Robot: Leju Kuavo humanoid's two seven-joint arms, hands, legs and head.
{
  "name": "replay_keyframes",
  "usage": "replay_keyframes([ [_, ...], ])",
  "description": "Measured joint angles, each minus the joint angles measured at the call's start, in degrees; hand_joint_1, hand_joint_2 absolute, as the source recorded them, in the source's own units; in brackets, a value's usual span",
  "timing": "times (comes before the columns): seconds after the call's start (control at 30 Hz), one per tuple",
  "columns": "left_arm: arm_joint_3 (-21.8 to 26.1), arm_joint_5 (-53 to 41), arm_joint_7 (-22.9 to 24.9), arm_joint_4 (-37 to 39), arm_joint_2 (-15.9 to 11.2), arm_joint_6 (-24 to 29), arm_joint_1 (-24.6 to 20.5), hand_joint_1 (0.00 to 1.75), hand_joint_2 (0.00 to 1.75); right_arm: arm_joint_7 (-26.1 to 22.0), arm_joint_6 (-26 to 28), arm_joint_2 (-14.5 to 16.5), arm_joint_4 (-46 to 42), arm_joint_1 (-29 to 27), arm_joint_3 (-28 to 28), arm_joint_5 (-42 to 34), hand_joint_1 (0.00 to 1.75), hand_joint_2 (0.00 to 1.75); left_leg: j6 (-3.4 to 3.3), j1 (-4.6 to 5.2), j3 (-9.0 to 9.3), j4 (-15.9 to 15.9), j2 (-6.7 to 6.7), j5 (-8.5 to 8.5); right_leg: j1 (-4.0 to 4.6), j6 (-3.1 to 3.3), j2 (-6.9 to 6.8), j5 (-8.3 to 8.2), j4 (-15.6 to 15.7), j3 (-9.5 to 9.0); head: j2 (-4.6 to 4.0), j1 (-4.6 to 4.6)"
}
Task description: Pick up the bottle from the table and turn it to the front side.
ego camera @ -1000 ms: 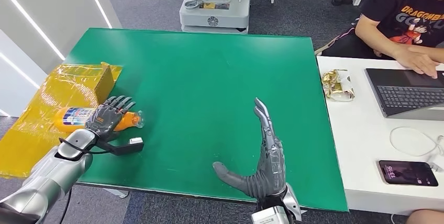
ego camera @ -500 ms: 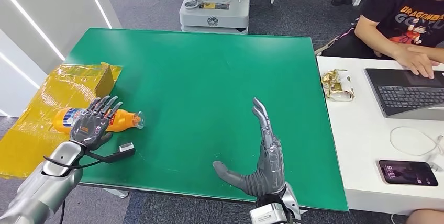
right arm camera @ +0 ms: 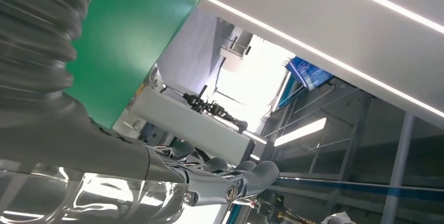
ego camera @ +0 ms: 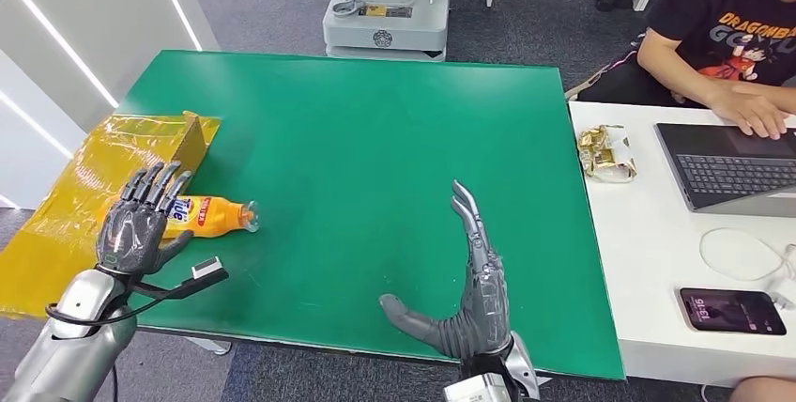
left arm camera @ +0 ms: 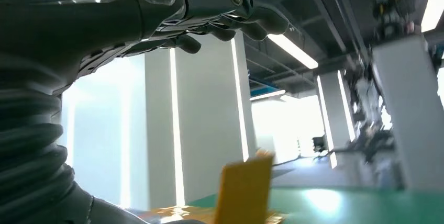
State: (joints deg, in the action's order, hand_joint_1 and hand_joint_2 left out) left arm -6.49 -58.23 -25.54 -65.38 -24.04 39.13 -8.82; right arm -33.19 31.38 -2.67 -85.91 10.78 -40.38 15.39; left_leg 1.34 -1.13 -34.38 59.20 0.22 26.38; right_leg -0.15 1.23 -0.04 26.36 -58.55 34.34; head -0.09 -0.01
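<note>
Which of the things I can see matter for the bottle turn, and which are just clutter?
For the job:
bottle, lying on its side on the green table
left hand, open, raised above the bottle
right hand, open, over the table

Lying about:
yellow box
laptop
phone
snack wrapper
white cable
person at the side desk

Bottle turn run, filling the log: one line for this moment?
bottle: lying on green table, label up | left hand: open, raised above bottle, not holding | right hand: open, empty
</note>
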Motion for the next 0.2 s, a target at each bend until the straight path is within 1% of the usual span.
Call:
replay_keyframes([
  [0.1,0.3,10.5,-4.6,-3.4,2.9,-0.8,0.1,0.0,1.75,0.5,-0.1,0.0,-0.7,-0.5,0.2,0.8,0.0,1.75,0.0,0.02,0.0,0.0,-0.02,0.0,-0.02,-0.01,-0.02,0.0,0.0,-0.02,0.0,0.0],
  [0.17,0.3,20.7,-8.0,-5.7,5.5,-3.4,0.0,0.0,1.75,0.7,-0.1,0.0,-1.0,-0.8,0.3,1.2,0.0,1.75,-0.01,0.03,0.01,0.0,-0.02,0.0,-0.03,-0.01,-0.03,0.0,0.0,-0.03,0.0,0.01],
  [0.2,0.3,23.6,-8.9,-6.3,6.2,-4.3,0.0,0.0,1.75,0.7,-0.1,0.0,-1.0,-0.9,0.3,1.2,0.0,1.75,-0.01,0.03,0.01,0.0,-0.02,0.01,-0.03,-0.01,-0.02,-0.01,0.0,-0.03,0.0,0.0],
])
